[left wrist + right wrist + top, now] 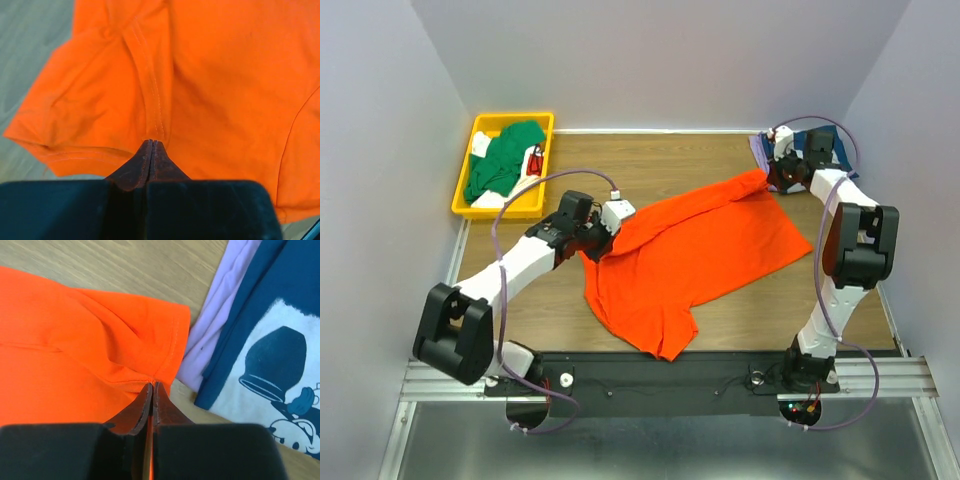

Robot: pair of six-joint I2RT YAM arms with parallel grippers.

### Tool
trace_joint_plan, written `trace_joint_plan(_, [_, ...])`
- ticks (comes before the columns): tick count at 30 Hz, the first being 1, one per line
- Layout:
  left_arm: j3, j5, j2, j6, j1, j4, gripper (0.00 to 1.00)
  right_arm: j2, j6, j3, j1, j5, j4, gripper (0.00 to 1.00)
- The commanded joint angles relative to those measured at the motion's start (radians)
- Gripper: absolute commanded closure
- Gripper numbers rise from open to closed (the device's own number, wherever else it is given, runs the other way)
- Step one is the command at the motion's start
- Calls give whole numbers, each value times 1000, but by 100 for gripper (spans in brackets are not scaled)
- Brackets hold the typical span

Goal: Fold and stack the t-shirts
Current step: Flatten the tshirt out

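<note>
The orange t-shirt point(695, 250) lies spread across the middle of the table. My left gripper point(603, 240) is shut on its left edge, pinching a hem seam point(152, 107). My right gripper point(772, 180) is shut on the shirt's far right corner point(160, 352). Next to that corner lie the navy t-shirt with white print point(270, 340) on top of the lavender t-shirt point(220, 305), at the table's back right point(810, 145). The green t-shirt point(505, 160) sits in the yellow bin.
The yellow plastic bin point(470, 195) stands at the back left and also holds white cloth. The wooden table point(650, 160) is walled on three sides. The black rail point(650, 365) with the arm bases runs along the near edge.
</note>
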Motion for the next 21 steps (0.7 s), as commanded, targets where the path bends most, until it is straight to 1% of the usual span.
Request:
trace_joint_plan(1, [52, 39, 24, 28, 4, -54, 77, -40, -69, 1, -6, 74, 9, 91])
trace_joint_plan(2, [67, 83, 15, 19, 18, -51, 63, -19, -62, 34, -7, 90, -15, 76])
trace_joint_plan(3, [72, 97, 2, 9, 34, -42, 53, -6, -52, 54, -6, 108, -29, 67])
trace_joint_plan(4, [73, 96, -19, -13, 71, -25, 46, -5, -36, 71, -5, 142, -40, 52])
trace_joint_plan(5, [76, 88, -22, -18, 85, -3, 39, -6, -34, 87, -7, 156, -58, 47])
trace_joint_plan(6, [92, 56, -21, -18, 100, -2, 39, -23, -34, 87, -10, 169, -66, 43])
trace_joint_plan(8, [116, 40, 11, -34, 162, -9, 39, -70, -35, 68, -10, 180, -86, 34])
trace_joint_plan(10, [127, 36, 59, -49, 197, -11, 40, -104, -49, 48, -10, 177, -110, 33])
trace_joint_plan(11, [133, 22, 76, -54, 209, -9, 45, -130, -78, 21, -10, 173, -148, 34])
trace_joint_plan(13, [138, -9, 116, -61, 210, 1, 50, -152, -112, -7, -10, 150, -198, 39])
trace_joint_plan(14, [148, -39, 157, -70, 214, 8, 56, -158, -130, -21, -10, 145, -245, 43])
trace_joint_plan(15, [155, -44, 175, -86, 219, 11, 58, -160, -164, -45, -9, 136, -273, 46])
trace_joint_plan(17, [176, -58, 232, -98, 228, 9, 65, -158, -181, -71, -7, 130, -339, 52])
trace_joint_plan(19, [195, -53, 287, -104, 239, -20, 68, -141, -216, -105, 7, 124, -400, 56])
trace_joint_plan(21, [216, -62, 318, -106, 240, -32, 68, -135, -221, -140, 24, 133, -414, 57])
